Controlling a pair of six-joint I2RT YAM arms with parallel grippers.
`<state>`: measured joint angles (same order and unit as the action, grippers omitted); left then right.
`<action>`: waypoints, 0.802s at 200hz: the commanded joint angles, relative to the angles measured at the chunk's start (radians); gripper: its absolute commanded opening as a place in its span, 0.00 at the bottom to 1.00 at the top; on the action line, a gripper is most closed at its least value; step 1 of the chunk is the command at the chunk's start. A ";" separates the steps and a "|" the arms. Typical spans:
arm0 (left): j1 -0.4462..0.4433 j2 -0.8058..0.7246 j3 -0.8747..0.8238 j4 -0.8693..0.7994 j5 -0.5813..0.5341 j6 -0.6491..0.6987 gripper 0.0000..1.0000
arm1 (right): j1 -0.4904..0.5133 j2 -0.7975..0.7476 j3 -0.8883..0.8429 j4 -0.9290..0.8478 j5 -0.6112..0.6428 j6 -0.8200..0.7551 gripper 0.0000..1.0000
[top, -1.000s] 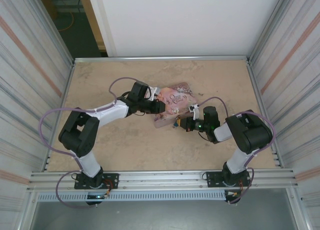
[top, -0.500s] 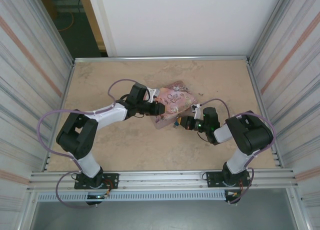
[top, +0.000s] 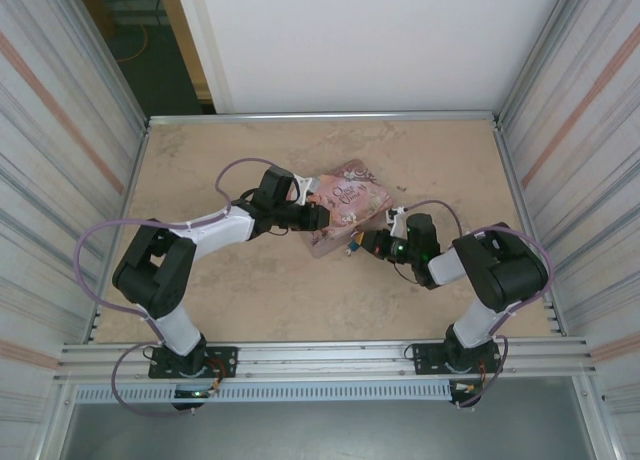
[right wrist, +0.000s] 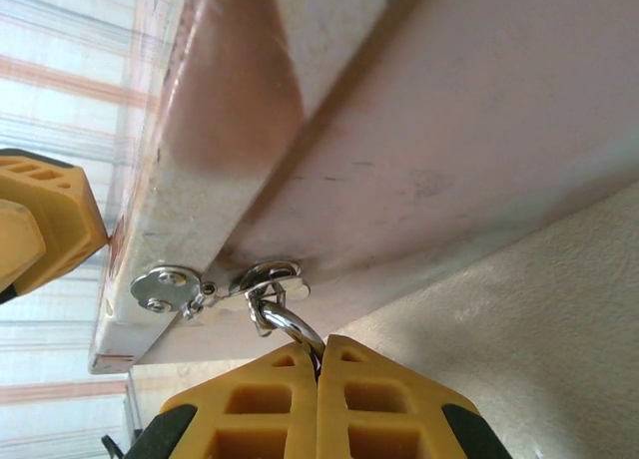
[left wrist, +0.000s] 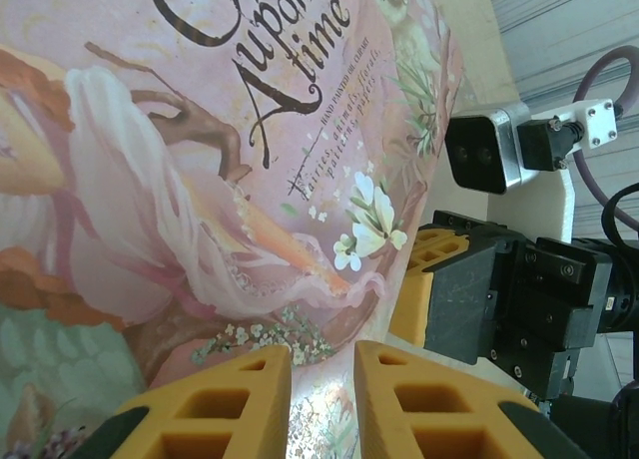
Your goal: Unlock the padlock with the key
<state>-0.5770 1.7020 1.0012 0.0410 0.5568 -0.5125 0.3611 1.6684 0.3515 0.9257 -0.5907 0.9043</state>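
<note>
The pink illustrated tin lies mid-table. My left gripper clamps the tin's left edge; in the left wrist view the tin fills the frame, and its side wall sits between the yellow fingers of that gripper. The padlock hangs at the tin's near side. My right gripper is shut on its silvery shackle, which passes through the tin's metal hasp. The padlock's blue body shows beside the fingers. The key is hidden from view.
Metal walls close in the table on the left and right, with a rail along the near edge. The right gripper's black body sits close beside the tin's corner. A left fingertip shows beyond the tin.
The right gripper has turned a little, almost in place. The left arm and tin have shifted a little. Both grips are unchanged.
</note>
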 commanded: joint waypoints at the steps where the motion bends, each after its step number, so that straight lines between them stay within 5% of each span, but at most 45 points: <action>1: -0.001 0.024 -0.059 -0.157 -0.026 0.002 0.24 | -0.020 -0.054 0.047 0.067 0.010 0.039 0.00; 160: 0.009 -0.008 -0.101 -0.150 -0.038 -0.004 0.24 | -0.066 -0.062 0.080 -0.015 -0.022 0.046 0.00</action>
<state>-0.5751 1.6711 0.9588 0.0586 0.5499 -0.5125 0.3031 1.6505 0.4099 0.9131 -0.6212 0.9615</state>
